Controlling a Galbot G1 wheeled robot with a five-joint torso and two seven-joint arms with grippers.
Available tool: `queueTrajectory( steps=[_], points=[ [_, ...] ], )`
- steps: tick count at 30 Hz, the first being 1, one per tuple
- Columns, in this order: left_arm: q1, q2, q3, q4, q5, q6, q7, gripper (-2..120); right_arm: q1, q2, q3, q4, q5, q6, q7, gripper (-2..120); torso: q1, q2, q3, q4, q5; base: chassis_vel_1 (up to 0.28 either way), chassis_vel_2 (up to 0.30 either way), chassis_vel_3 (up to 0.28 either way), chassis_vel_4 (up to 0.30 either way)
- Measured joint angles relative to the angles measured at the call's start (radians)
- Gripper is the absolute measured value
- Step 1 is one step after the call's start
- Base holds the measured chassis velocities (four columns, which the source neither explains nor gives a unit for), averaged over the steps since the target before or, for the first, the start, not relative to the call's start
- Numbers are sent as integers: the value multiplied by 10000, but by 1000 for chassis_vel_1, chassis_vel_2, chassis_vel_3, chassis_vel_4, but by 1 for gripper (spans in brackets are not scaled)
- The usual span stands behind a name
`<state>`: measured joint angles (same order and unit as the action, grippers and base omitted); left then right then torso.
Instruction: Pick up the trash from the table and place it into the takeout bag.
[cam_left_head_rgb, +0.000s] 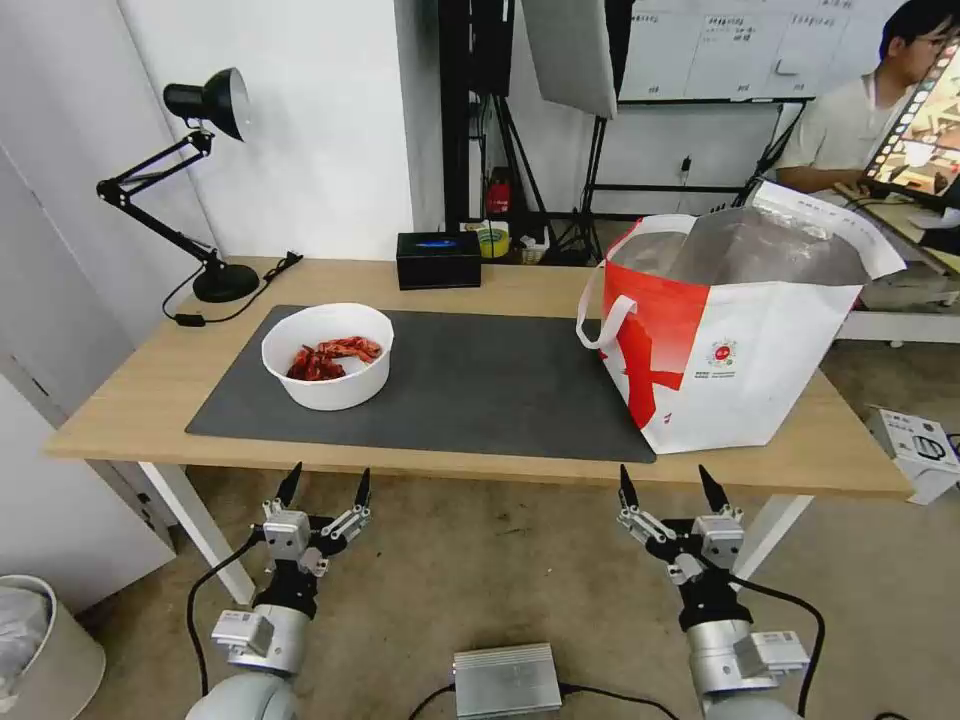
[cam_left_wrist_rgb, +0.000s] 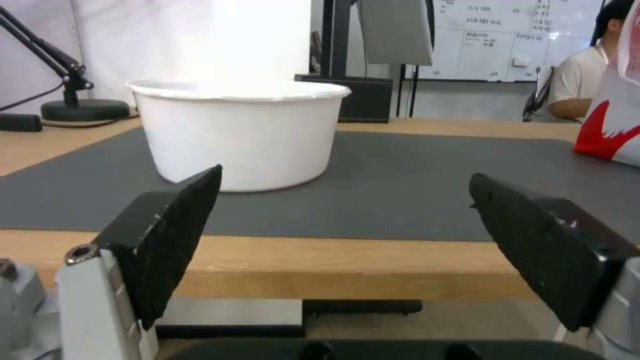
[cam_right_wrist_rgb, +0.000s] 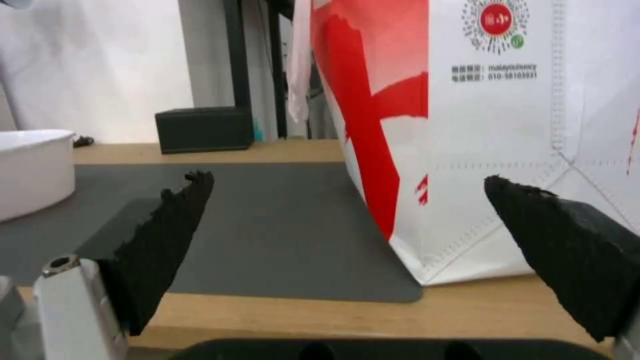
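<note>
1. The left gripper (cam_left_head_rgb: 326, 484) hangs just off the near edge of the table (cam_left_head_rgb: 130, 390), a little above the tabletop's height, its two black fingers spread wide with nothing between them.
2. The right gripper (cam_left_head_rgb: 664, 483) is held the same way off the near edge farther to the right, its fingers also spread and empty.
3. Between the two grippers lies bare floor, with a small silver box (cam_left_head_rgb: 505, 680) on the ground near the robot's base.
4. In the left wrist view the left gripper (cam_left_wrist_rgb: 343, 200) faces the table's near edge, a strip of bare wood, then the dark grey mat (cam_left_wrist_rgb: 413, 185).
5. The white bowl (cam_left_head_rgb: 328, 355) with red scraps (cam_left_head_rgb: 332, 358) stands on the left part of the mat, straight ahead of the left gripper and well apart from it.
6. The middle of the mat between bowl and takeout bag (cam_left_head_rgb: 740, 330) is open.
7. The takeout bag stands upright on the right end of the table, its near left corner on the mat, its mouth open to show foil lining; it is directly ahead of the right gripper (cam_right_wrist_rgb: 347, 200).
8. A black tissue box (cam_left_head_rgb: 438, 259) sits at the far edge and a black desk lamp (cam_left_head_rgb: 190, 180) at the far left corner.
</note>
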<state>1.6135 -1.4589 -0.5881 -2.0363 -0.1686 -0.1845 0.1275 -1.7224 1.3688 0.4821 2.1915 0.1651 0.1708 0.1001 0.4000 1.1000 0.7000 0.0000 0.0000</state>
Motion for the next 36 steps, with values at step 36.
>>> queueTrajectory(
  steps=[36],
  points=[
    [-2577, 2097, 215, 160, -2922, 2995, -1140, 100, 63, -37, -43, 119, -215, -233, 258, 100, 0, 0, 1, -1, -1, 0, 0, 0, 0]
  ],
)
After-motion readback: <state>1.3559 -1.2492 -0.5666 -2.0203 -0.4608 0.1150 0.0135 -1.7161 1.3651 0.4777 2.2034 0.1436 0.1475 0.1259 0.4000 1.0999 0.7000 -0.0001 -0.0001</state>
